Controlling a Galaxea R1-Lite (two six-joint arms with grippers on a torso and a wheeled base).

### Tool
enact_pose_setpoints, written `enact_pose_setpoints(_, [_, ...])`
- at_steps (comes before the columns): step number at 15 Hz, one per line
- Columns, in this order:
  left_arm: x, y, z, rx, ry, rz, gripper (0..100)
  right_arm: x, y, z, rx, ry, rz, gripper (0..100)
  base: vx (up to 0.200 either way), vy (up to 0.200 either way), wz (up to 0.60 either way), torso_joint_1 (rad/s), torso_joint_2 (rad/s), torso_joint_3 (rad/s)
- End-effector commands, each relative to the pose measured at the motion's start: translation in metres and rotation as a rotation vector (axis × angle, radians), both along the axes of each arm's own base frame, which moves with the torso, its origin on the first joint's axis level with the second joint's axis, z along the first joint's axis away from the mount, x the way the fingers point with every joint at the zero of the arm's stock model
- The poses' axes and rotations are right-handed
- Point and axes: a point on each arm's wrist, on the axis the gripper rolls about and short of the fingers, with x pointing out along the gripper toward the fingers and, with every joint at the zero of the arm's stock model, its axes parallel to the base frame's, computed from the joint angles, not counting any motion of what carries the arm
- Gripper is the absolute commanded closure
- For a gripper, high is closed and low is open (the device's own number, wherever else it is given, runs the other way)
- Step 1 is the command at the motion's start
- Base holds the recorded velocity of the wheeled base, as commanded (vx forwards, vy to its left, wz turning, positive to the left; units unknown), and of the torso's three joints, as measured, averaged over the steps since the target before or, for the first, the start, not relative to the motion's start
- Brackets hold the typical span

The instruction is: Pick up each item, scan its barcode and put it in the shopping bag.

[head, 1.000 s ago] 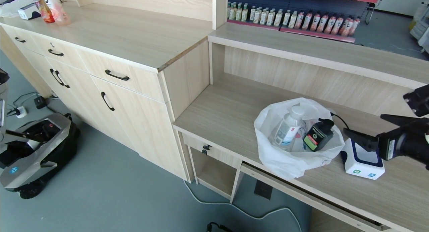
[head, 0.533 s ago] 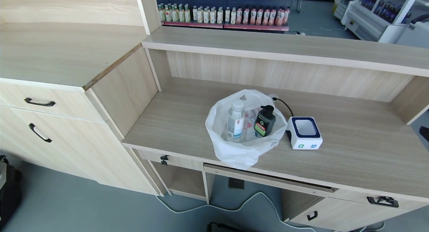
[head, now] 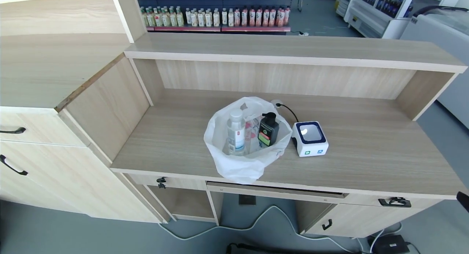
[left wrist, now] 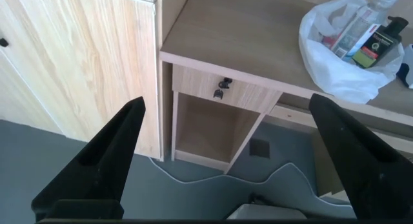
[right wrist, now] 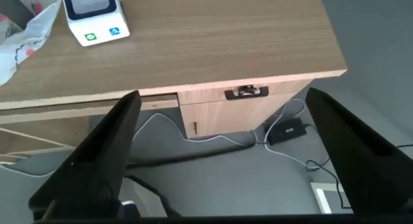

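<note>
A white shopping bag [head: 240, 162] stands open on the lower counter [head: 373, 151]. Inside it are a clear bottle [head: 235, 133] with a white cap and a black pump bottle [head: 268, 131], both upright. A white barcode scanner [head: 310, 138] with a dark-framed window sits just right of the bag, its cable running behind. My left gripper [left wrist: 222, 162] is open and holds nothing, off the counter's front left, left of the bag [left wrist: 342, 62]. My right gripper [right wrist: 222, 156] is open and holds nothing, in front of the counter's right end, with the scanner [right wrist: 93, 14] farther off.
A raised ledge [head: 293, 50] runs behind the lower counter, and a taller cabinet [head: 55, 74] adjoins on the left. Drawers with black handles [head: 394, 201] sit under the counter. Cables [head: 256, 219] trail on the grey floor. Shelves of bottles [head: 216, 17] stand far behind.
The head camera has swung, bringing the counter to the middle of the view. My right gripper, beside the scanner one second ago, is now off the counter's front right.
</note>
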Motion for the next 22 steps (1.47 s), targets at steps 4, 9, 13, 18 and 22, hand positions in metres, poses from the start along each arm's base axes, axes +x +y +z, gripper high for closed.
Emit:
enact_pose_setpoints(4, [0.0,0.0,0.0,-0.001,-0.001,0.001,0,-0.068,0.015,-0.074,-0.075,-0.089,0.048,0,0.0,0.0,0.0,0.0,0.0,0.0])
enact_pose_setpoints(9, [0.0,0.0,0.0,-0.001,-0.001,0.0,0,-0.079,0.015,-0.08,-0.061,-0.166,0.057,0,0.0,0.0,0.0,0.0,0.0,0.0])
enact_pose_setpoints(13, [0.0,0.0,0.0,-0.001,-0.001,0.001,0,-0.08,0.013,-0.08,-0.049,-0.178,0.081,0,0.0,0.0,0.0,0.0,0.0,0.0])
enact_pose_setpoints(18, [0.0,0.0,0.0,-0.001,-0.001,0.001,0,-0.087,0.012,-0.083,-0.041,-0.262,0.126,0,0.0,0.0,0.0,0.0,0.0,0.0])
enact_pose_setpoints(22, [0.0,0.0,0.0,-0.001,-0.001,0.0,0,-0.086,0.013,-0.089,0.114,-0.228,0.115,0,0.0,0.0,0.0,0.0,0.0,0.0])
